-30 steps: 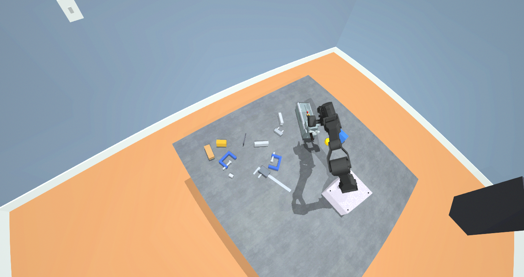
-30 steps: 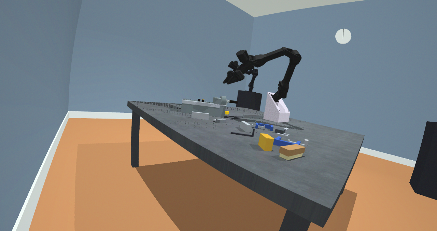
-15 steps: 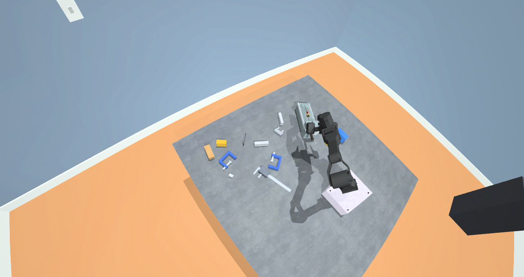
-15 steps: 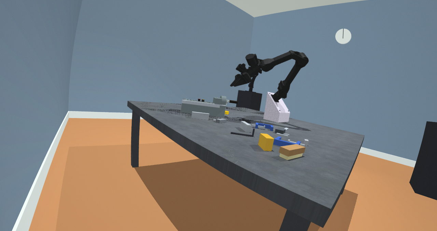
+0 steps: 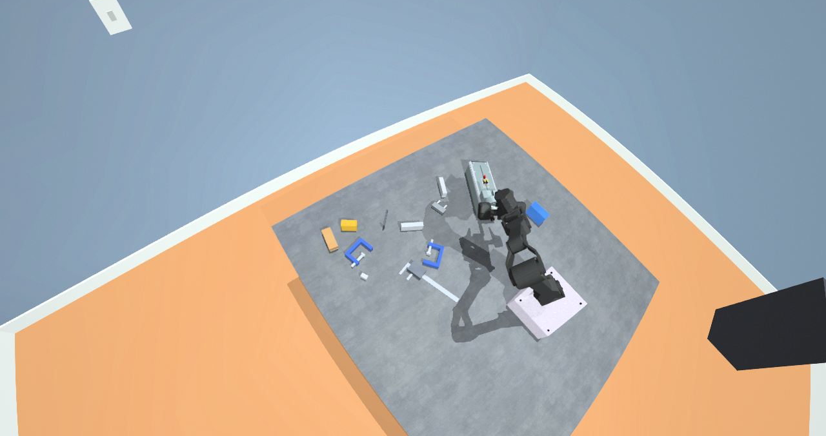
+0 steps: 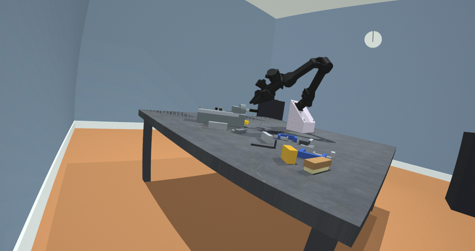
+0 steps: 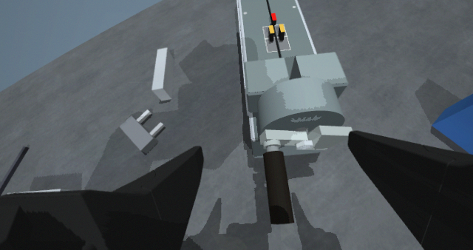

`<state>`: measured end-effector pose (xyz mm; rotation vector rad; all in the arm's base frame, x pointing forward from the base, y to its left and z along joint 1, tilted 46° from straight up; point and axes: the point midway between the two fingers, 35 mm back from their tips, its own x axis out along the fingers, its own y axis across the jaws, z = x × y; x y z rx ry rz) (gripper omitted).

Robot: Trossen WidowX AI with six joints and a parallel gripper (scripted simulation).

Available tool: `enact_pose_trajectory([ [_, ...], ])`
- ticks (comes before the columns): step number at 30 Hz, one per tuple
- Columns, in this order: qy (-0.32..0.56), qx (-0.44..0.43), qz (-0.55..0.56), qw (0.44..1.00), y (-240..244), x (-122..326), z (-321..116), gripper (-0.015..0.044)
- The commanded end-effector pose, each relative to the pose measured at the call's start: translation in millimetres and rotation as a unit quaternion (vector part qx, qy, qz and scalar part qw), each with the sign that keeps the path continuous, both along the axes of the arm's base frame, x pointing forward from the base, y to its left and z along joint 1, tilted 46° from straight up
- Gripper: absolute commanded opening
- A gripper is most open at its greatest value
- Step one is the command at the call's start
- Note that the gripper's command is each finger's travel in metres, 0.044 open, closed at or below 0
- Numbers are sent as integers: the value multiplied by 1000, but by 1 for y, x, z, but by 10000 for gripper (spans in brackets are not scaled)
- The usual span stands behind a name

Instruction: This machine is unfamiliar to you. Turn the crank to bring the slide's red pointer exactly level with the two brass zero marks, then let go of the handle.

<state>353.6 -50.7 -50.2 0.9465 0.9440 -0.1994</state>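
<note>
The machine (image 5: pixel 473 186) (image 6: pixel 219 118) (image 7: pixel 301 43) is a long grey-green box with a slotted top and a drum at its near end. Its red pointer (image 7: pixel 273 18) stands in the slot, a little beyond the left brass mark (image 7: pixel 271 32) and right brass mark (image 7: pixel 281 31), on the side away from the crank. The pale crank arm (image 7: pixel 286 134) carries a dark brown handle (image 6: pixel 253 110) (image 7: pixel 278 187) at its left end, sticking out toward me. My gripper (image 6: pixel 251 101) (image 7: pixel 273 146) is open and empty, just above the handle, which appears between the fingers in the wrist view.
A blue block (image 5: pixel 537 214) (image 7: pixel 456 122) lies right of the machine. A white bar (image 5: pixel 441 186) (image 7: pixel 160 70) and a grey two-pronged piece (image 5: pixel 439 207) (image 7: pixel 138 133) lie left. Farther left are blue clamps, a hammer (image 5: pixel 415 269), a yellow block (image 5: pixel 348 225) and an orange-topped block (image 5: pixel 329 239).
</note>
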Motion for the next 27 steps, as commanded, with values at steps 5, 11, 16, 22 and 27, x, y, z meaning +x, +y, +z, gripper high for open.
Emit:
enact_pose_trajectory([
  [5, 4, 1, -2, 1000, 10, -2, -11, 440],
  [11, 4, 1, -2, 1000, 17, -2, -18, 440],
  [16, 4, 1, -2, 1000, 23, -2, -24, 440],
  [22, 4, 1, -2, 1000, 30, -2, -31, 440],
  [27, 4, 2, -2, 1000, 35, -3, -36, 440],
])
